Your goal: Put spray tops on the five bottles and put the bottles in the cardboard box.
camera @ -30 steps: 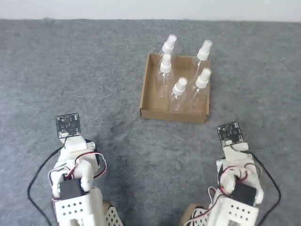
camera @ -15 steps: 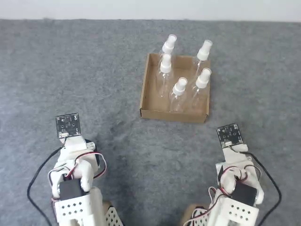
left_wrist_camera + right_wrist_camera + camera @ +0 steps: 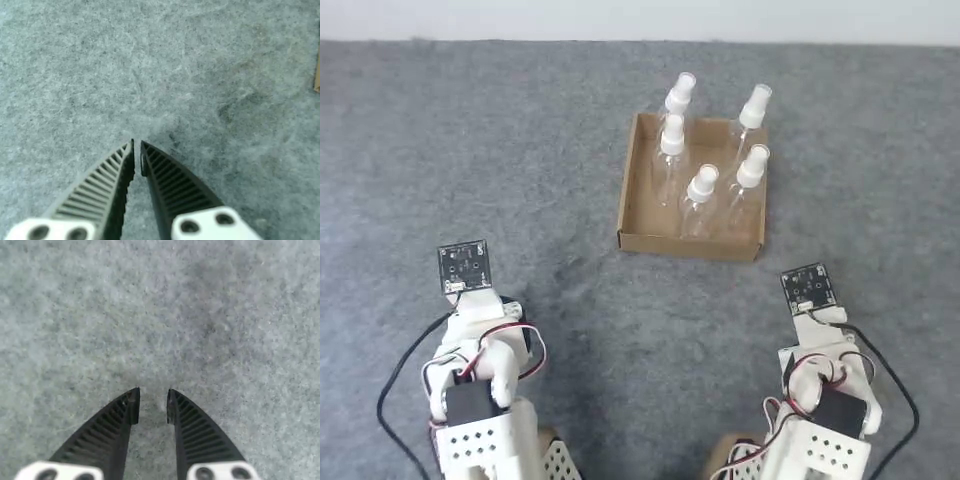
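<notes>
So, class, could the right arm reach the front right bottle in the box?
Probably yes: bare carpet lies between the right gripper and the cardboard box, and that bottle stands uncovered.

Five clear plastic bottles (image 3: 669, 172) at the upper centre of the frame — five white spray tops (image 3: 756, 104), one each. One shallow brown cardboard box (image 3: 638, 205). Two white robot arms (image 3: 480, 385) — lower left, lower right.
</notes>
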